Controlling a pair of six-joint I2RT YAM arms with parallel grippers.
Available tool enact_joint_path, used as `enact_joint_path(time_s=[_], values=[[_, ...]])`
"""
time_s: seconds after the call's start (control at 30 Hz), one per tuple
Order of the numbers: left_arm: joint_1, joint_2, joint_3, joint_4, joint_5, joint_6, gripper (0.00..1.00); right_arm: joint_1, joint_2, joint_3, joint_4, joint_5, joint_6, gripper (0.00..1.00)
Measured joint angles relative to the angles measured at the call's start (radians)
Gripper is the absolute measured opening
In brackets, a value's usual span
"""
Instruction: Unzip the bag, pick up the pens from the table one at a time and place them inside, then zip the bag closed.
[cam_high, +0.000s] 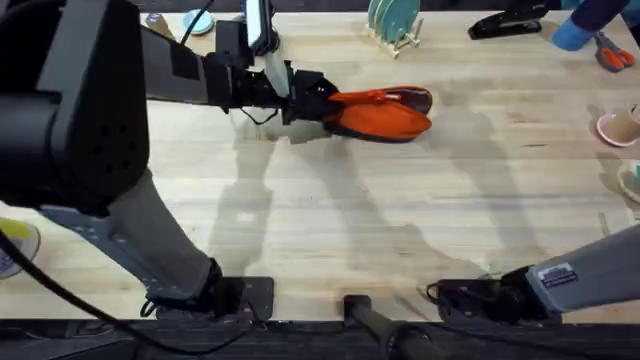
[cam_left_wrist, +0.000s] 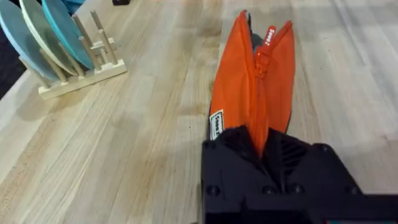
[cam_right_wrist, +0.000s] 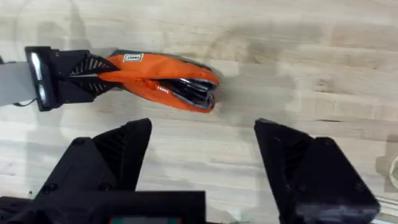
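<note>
On the far middle of the light wood plank surface (cam_high: 400, 230) lies the oblong orange fabric pouch with a dark base (cam_high: 385, 113), its long axis running left to right. Its left end is pinched by the left gripper (cam_high: 312, 100), whose black fingers are pressed onto the fabric there; in the left wrist view the orange cloth (cam_left_wrist: 258, 93) is seen rising out from between the gripper's two fingers, with the zipper line running away along the top. At the pouch's right end, in the right wrist view, the mouth (cam_right_wrist: 193, 90) is seen gaping, and slim dark and silvery things, most likely the pens, are seen lying inside it. No loose pen is seen on the bare wood around the pouch. The right gripper (cam_right_wrist: 202, 158) is held at the near right, well apart from the pouch, with its fingers spread wide and nothing between them.

By this showing, the loading step is judged done or nearly so, and the step in hand is the closing of the zipper. The exact place of the zipper pull cannot be told for certain. For the next move, the pouch would need to be kept anchored at its left end while the right gripper is brought across to the pull, closed on that small tab, and drawn along the zipper line, the pens being kept clear of the teeth.
</note>
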Motion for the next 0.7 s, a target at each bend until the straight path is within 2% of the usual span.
enact_joint_path(time_s=[0.2, 0.3, 0.53, 0.7], values=[[0.000, 0.000, 0.000, 0.000, 0.000, 0.000, 0.041, 0.000, -0.069, -0.004, -0.001, 0.000, -0.032, 0.996], [0.000, 0.000, 0.000, 0.000, 0.001, 0.000, 0.041, 0.000, -0.135, -0.057, 0.023, -0.001, -0.091, 0.996], [0.000, 0.000, 0.000, 0.000, 0.001, 0.000, 0.041, 0.000, -0.305, -0.259, 0.050, -0.073, -0.346, 0.996], [0.000, 0.000, 0.000, 0.000, 0.001, 0.000, 0.041, 0.000, -0.330, -0.344, 0.088, -0.096, -0.542, 0.996]])
